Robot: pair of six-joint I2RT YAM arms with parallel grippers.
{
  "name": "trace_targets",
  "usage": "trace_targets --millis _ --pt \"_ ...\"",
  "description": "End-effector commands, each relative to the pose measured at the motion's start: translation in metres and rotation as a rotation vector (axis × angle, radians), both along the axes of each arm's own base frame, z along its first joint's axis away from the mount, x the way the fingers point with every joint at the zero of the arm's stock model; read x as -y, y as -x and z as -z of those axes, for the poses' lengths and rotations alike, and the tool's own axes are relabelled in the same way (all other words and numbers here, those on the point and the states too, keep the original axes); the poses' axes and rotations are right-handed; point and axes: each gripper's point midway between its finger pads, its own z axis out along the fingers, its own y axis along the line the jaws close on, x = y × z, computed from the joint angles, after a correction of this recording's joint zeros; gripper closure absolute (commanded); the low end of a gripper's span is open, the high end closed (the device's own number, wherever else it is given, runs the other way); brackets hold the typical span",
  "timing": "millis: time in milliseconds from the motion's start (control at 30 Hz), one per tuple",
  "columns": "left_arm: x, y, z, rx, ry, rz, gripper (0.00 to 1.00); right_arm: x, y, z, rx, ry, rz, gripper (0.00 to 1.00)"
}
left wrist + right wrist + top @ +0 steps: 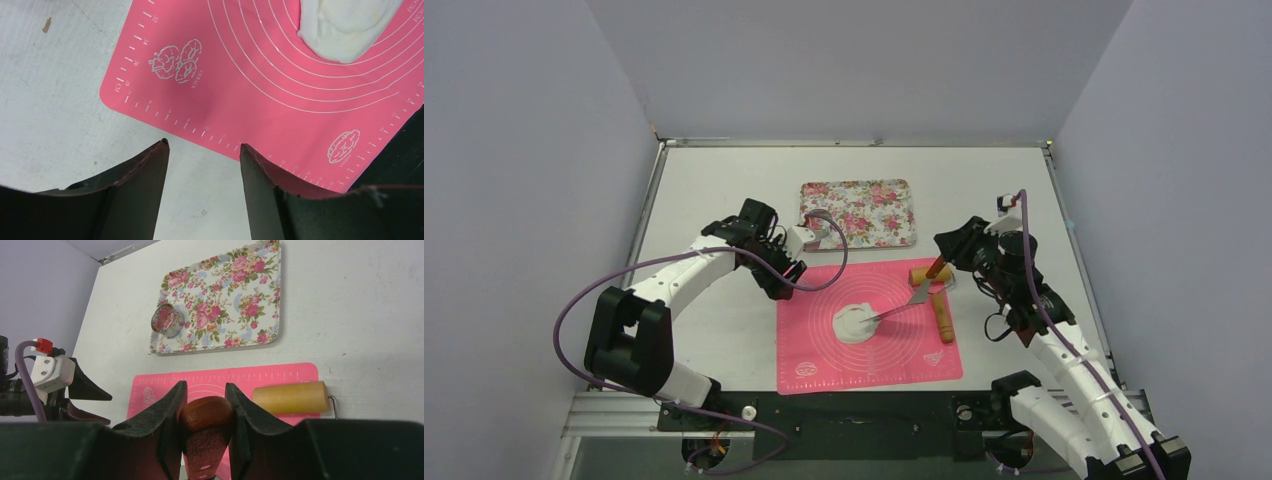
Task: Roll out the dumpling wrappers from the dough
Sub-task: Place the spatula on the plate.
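Observation:
The dough [856, 322] is a white flattened lump in the middle of the pink mat [824, 365]; it also shows in the left wrist view [345, 25]. No cut round dumpling wrappers are in view. My right gripper [944, 262] is shut on the brown wooden handle [207, 415] of a metal spatula [896, 311], whose thin blade reaches down to the dough's right edge. My left gripper [789, 270] hangs open and empty over the mat's far left corner; in its wrist view [203, 145] the jaws stand apart over the table.
A wooden roller [936, 300] lies on the mat's right side, also in the right wrist view [290, 397]. A floral tray [874, 212] stands behind the mat with a metal ring cutter [167, 320] on its left end.

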Motion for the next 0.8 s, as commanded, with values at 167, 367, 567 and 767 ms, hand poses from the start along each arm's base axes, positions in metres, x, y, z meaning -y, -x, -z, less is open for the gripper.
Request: trace_targets --millis 167,367,567,767 --pt "0.002 -0.001 -0.014 0.037 0.018 0.015 0.48 0.018 -0.009 -0.038 0.126 0.084 0.039 1.0" --pt "0.003 0.0 -0.015 0.04 0.022 0.018 0.48 0.019 -0.017 -0.055 0.16 0.088 0.057 1.0" --pt "0.006 0.002 -0.02 0.034 0.043 0.024 0.48 0.003 -0.03 -0.096 0.248 0.022 0.013 1.0" --pt "0.026 0.004 -0.053 0.023 0.172 0.073 0.48 -0.003 -0.034 -0.1 0.266 0.012 0.001 1.0"
